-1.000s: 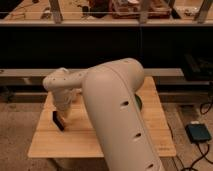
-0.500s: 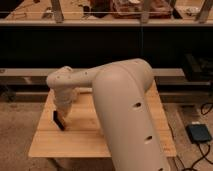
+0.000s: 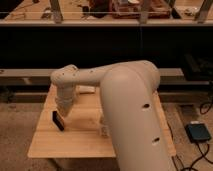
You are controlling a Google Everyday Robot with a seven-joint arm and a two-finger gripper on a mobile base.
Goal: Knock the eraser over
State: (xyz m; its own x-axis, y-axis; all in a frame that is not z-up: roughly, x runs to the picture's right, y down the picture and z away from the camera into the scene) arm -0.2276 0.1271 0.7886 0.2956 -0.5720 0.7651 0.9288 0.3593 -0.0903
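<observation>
The eraser [image 3: 58, 120] is a small thin black block standing, slightly tilted, on the left part of the wooden table [image 3: 75, 142]. My gripper [image 3: 64, 111] hangs down from the white wrist [image 3: 66, 82], just right of the eraser and very close to its upper end. I cannot tell whether it touches the eraser. My big white arm [image 3: 131, 110] crosses the view from the lower right and hides the table's middle and right.
A pale flat pad [image 3: 86, 89] lies at the table's back edge beside the wrist. A pale object [image 3: 103, 129] shows partly under my arm. A dark bench [image 3: 30, 75] runs behind the table. A box with a cable [image 3: 198, 133] sits on the floor at right.
My upper arm has swung toward the right of the view, uncovering more of the table. The gripper has stayed next to the eraser, which still stands in about the same place.
</observation>
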